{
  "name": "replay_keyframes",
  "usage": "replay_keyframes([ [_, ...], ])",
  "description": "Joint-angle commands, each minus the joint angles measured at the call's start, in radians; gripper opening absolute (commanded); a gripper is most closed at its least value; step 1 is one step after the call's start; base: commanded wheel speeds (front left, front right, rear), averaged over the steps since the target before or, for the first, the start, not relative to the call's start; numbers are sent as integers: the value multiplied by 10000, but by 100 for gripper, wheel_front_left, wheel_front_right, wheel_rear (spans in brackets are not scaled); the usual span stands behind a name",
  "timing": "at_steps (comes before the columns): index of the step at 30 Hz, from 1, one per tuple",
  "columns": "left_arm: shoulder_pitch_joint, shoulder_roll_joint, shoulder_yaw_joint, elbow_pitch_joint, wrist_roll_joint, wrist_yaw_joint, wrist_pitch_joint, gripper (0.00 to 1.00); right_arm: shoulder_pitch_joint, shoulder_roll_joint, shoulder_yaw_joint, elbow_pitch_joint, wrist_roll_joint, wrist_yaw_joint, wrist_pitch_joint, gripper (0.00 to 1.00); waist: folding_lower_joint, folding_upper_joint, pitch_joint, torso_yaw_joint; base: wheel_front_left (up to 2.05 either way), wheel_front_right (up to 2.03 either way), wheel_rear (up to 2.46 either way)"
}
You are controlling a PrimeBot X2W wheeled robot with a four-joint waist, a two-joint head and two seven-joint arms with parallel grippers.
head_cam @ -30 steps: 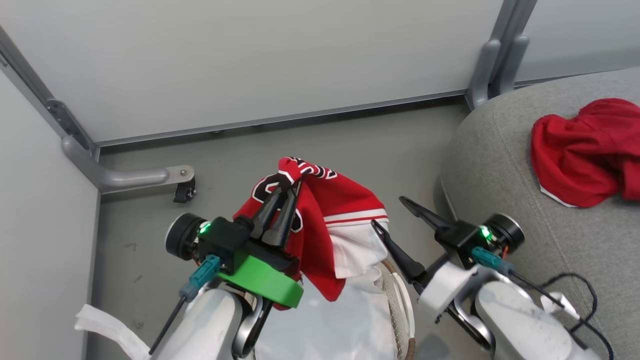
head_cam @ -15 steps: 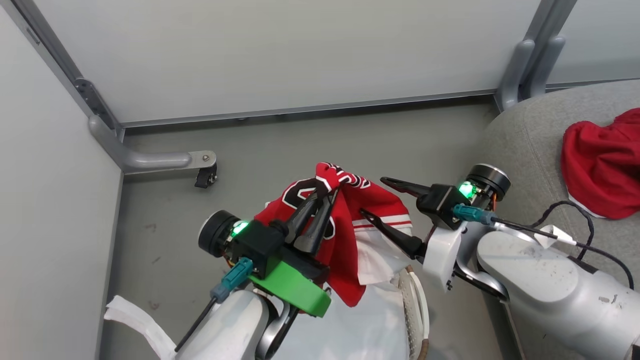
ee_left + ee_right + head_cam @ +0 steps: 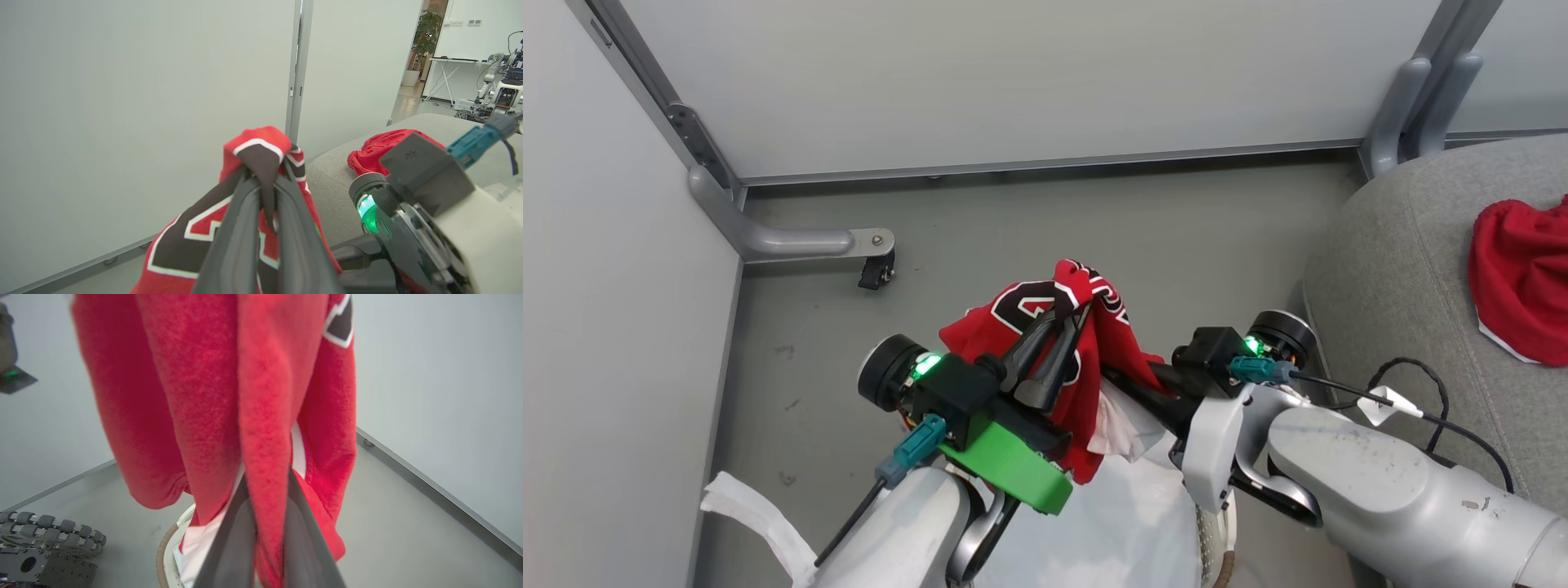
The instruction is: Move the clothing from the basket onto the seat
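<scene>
The red jersey (image 3: 1086, 359), with black white-edged numerals, hangs lifted above the basket (image 3: 1215, 539). My left gripper (image 3: 1068, 317) is shut on the jersey's top fold, and the left wrist view shows the fingers (image 3: 245, 228) pinching it. My right gripper (image 3: 1134, 382) reaches in from the right and is shut on a hanging fold, its fingers (image 3: 229, 535) clamping red cloth in the right wrist view. The basket's brown rim (image 3: 162, 551) lies below. A second red garment (image 3: 1523, 278) rests on the grey seat (image 3: 1405, 269) at the right.
A white liner sheet (image 3: 1127, 514) fills the basket. Pale partition walls (image 3: 1013, 82) close the back and left. A metal foot with a caster (image 3: 876, 269) stands on the grey floor (image 3: 980, 229). A white strip (image 3: 747, 518) lies at lower left.
My right gripper swung left from beside the seat into the hanging jersey and shut on it. The left gripper kept its hold. The camera shifted, sliding the scene rightward.
</scene>
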Motion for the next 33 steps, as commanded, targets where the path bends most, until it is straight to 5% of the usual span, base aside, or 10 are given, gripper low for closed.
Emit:
replay_keyframes([
  [1,-83,11,55,-15,-46,-27,-4,0,251,33,-206,-41,-45,-14,-48,0,0,0,-4,-15,0,0,0],
  [6,67,11,141,51,-8,-27,-4,4,1077,299,-1338,-271,-525,-12,-48,0,0,0,-65,-125,0,0,0],
  [8,126,13,201,75,54,-27,-4,79,1373,402,-1842,-407,-778,-12,-48,0,0,0,-84,-193,0,0,0],
  [9,163,10,225,108,62,-27,-4,100,1511,445,-2084,-476,-865,-12,-48,0,0,0,-93,-229,0,0,0],
  [22,509,179,741,341,159,-27,-5,100,3722,1334,-6029,-2076,-1977,-12,-48,0,0,0,-23,-1632,0,0,0],
  [33,612,329,1046,403,315,-27,-4,100,4799,1898,-7228,-2965,-2389,-12,-48,0,0,0,181,-3777,0,0,0],
])
